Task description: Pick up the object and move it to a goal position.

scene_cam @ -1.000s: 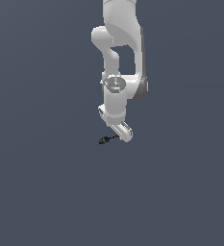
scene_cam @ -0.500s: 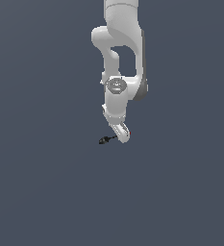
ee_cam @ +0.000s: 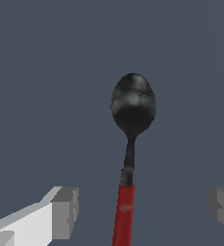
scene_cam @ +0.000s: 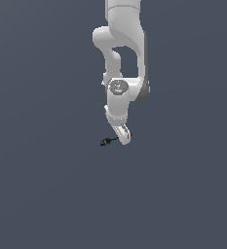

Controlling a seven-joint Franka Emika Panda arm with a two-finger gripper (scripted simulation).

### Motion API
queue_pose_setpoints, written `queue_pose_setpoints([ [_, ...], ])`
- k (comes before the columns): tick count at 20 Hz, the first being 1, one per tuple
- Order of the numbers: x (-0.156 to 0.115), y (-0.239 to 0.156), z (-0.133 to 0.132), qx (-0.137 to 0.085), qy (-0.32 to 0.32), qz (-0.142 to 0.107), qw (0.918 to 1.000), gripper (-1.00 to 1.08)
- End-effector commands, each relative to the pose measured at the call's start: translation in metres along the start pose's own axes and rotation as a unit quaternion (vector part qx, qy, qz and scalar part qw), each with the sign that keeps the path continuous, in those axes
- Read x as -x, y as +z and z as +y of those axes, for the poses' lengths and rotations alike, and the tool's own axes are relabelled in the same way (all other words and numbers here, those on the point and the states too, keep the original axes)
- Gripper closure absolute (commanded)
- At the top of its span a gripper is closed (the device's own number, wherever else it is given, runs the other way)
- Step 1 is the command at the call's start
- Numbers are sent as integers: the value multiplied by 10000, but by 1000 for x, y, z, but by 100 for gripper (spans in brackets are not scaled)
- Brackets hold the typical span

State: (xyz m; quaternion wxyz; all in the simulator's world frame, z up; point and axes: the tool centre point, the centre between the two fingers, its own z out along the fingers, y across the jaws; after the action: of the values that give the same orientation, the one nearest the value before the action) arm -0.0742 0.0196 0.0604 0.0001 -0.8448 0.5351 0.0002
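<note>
background point(scene_cam: 37, 194): flat slate blue-grey, uniform | walls/floor: no seam visible | light: even, no shadows

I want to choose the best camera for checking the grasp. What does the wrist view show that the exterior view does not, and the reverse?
Only the wrist view shows that the tool is a spoon, with an oval black bowl and red handle, lying between two open fingers and touching neither. Only the exterior view shows the white arm reaching down, with its gripper over the red end. Both show the spoon and the plain grey floor.
</note>
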Motion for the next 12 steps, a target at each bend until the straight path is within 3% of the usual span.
queue_pose_setpoints([
  [1, 0, 2, 0, 1, 0, 0, 10000, -92],
  [12, 0, 44, 1, 0, 23, 1, 10000, -92],
])
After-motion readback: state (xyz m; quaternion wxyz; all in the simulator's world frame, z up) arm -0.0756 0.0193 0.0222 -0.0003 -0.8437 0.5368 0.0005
